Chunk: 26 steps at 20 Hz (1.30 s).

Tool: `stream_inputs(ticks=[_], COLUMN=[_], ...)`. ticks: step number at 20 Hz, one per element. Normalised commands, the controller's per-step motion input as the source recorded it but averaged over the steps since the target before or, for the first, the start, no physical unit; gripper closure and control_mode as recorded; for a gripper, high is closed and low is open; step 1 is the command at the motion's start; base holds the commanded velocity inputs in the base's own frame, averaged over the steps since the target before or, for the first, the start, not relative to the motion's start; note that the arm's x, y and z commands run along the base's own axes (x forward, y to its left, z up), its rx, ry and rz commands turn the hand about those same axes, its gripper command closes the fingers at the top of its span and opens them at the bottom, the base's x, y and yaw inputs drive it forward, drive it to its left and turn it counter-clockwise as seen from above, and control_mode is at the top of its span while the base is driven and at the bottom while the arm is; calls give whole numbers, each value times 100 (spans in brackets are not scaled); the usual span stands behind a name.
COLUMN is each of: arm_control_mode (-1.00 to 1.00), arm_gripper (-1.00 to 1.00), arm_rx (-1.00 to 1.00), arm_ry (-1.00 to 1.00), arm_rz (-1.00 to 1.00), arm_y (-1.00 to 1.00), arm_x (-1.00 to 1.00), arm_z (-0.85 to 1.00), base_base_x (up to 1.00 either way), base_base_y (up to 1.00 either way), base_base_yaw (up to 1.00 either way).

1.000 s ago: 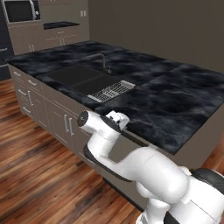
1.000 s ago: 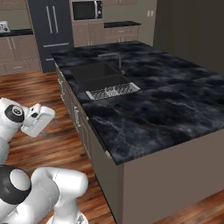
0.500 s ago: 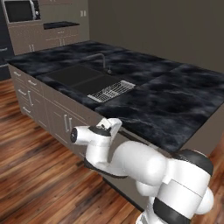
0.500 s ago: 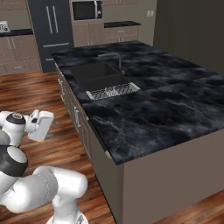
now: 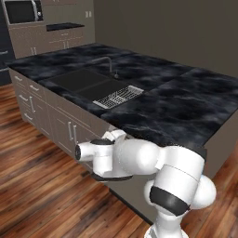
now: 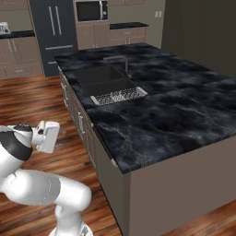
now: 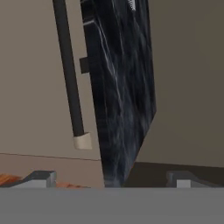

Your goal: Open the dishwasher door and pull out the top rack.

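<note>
**Arm lowered beside the island, dishwasher door shut**

Where the hand camera looks along the gripper (image 7: pixel 109 177), its two dark finger tips (image 7: pixel 40 176) stand wide apart at the lower edge, with nothing between them. Just beyond the tips lies the dishwasher door (image 7: pixel 35 87), a flat taupe panel that sits flush and closed; the view is rolled, so its long dark bar handle (image 7: pixel 70 74) runs up the picture and ends in a pale mount (image 7: pixel 83 141). The tips are near the handle's end but apart from it. Beside the door the black marble countertop (image 7: pixel 120 96) appears edge-on, and past it the plain taupe wall of the room.

In the left base view the white arm (image 5: pixel 139 160) is folded low against the front of the island, its wrist section (image 5: pixel 95 155) pointing left just under the counter edge; the gripper itself is partly hidden behind the arm here. In the right base view the hand (image 6: pixel 46 136) hangs over the wood floor (image 6: pixel 37 101), near the island's front face.

Farther along the island front stand narrower cabinet doors with short silver handles (image 5: pixel 72 132). On the counter, a white wire dish drainer (image 6: pixel 119 96) sits at the near end of the black sink basin (image 6: pixel 99 76), with a curved faucet (image 6: pixel 123 62) behind. At the far wall are a dark refrigerator (image 6: pixel 53 32) and a microwave (image 6: pixel 91 10).
</note>
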Motion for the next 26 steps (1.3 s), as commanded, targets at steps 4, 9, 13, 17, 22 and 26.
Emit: stream_inputs(ticks=[4,9,13,17,22,26], arm_control_mode=[-100,-100,-100,-100,-100,-100], arm_gripper=[-100,-100,-100,-100,-100,-100], arm_rx=[0,0,-1,-3,-3,-6], arm_ry=[0,0,0,0,0,-1], arm_rz=[0,0,-1,-4,-4,-5], arm_y=[-6,-9,-11,-14,-15,-14], arm_x=[30,29,31,27,25,21], arm_z=[-28,-27,-24,-24,-28,-29], base_base_x=[0,0,0,0,0,0], base_base_y=[0,0,0,0,0,0], base_base_yaw=[0,0,0,0,0,0])
